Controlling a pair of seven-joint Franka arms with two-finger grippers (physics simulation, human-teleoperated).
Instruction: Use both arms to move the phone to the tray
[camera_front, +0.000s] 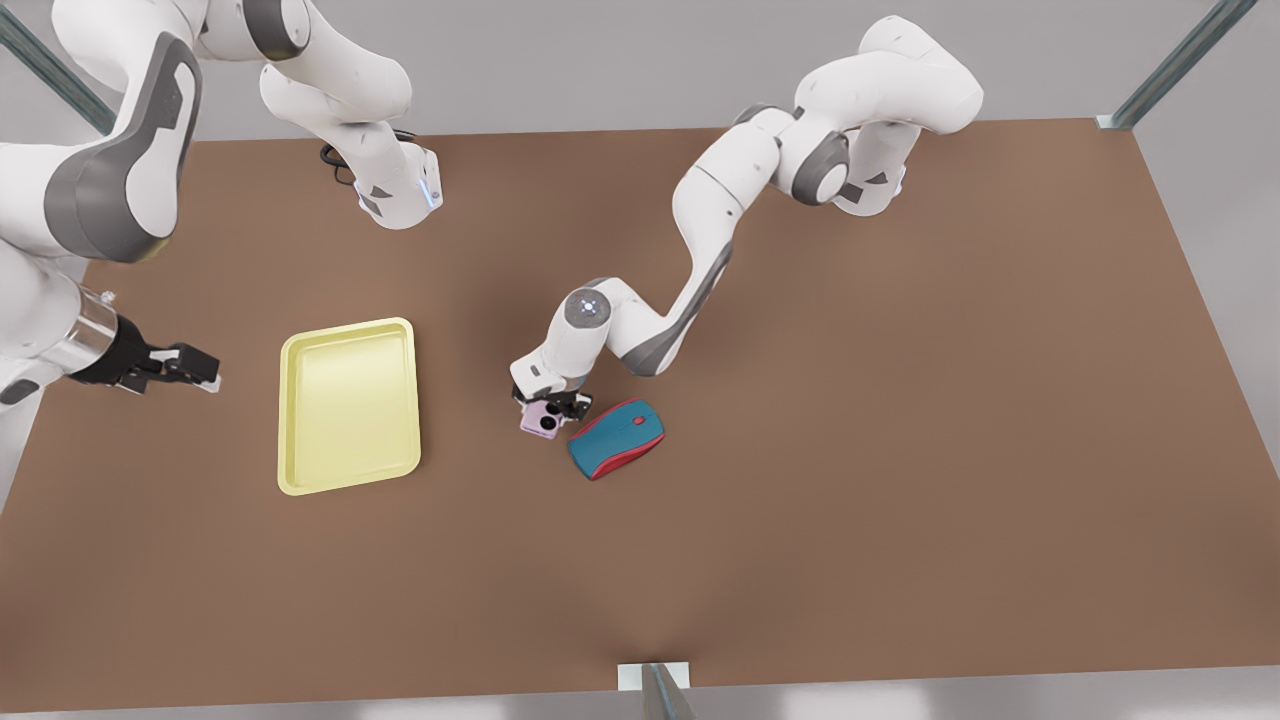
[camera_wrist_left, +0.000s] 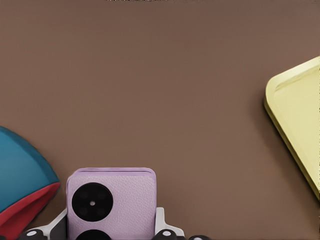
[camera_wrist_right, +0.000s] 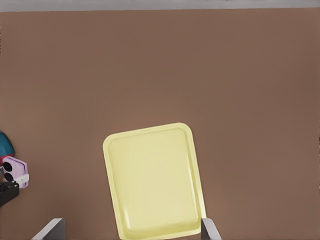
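The left pincer (camera_front: 552, 408) sits low over the brown surface (camera_front: 800, 400) with a finger (camera_wrist_left: 165, 227) on either side of the pale pink phone (camera_front: 541, 419), closed on it (two black camera circles face up), just beside the teal-and-red mouse (camera_front: 617, 438). The pale yellow tray (camera_front: 348, 405) lies well apart toward the front view's left. The right pincer (camera_front: 185, 368) waits beyond the tray's far side, its fingers spread open.

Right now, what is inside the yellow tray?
Nothing lies in the tray; its whole floor shows bare. The phone is on the table beside the mouse, between the left gripper's fingers.
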